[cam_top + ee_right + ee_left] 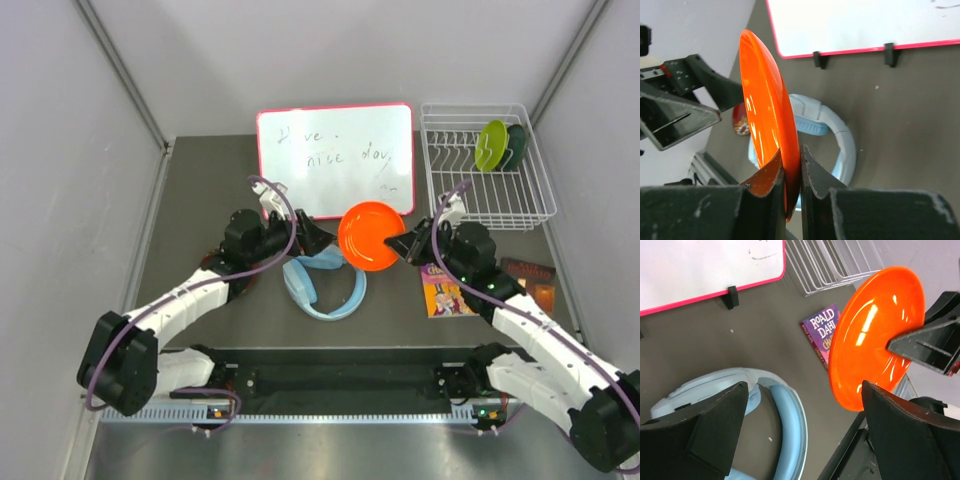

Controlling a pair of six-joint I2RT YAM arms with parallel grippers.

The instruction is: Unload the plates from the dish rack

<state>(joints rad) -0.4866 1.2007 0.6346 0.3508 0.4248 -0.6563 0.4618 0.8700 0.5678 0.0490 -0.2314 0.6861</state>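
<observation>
Plate point(370, 235) between whiteboard point(335, 155) and headphones point(325, 287); dish rack point(490, 203) (two plates point(492, 146) inside) behind-right.

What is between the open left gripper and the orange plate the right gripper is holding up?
Nothing visible. The left gripper, jaws open, faces the orange plate directly; the right gripper pinches its opposite edge, and the blue headphones lie lower, on the table.
</observation>
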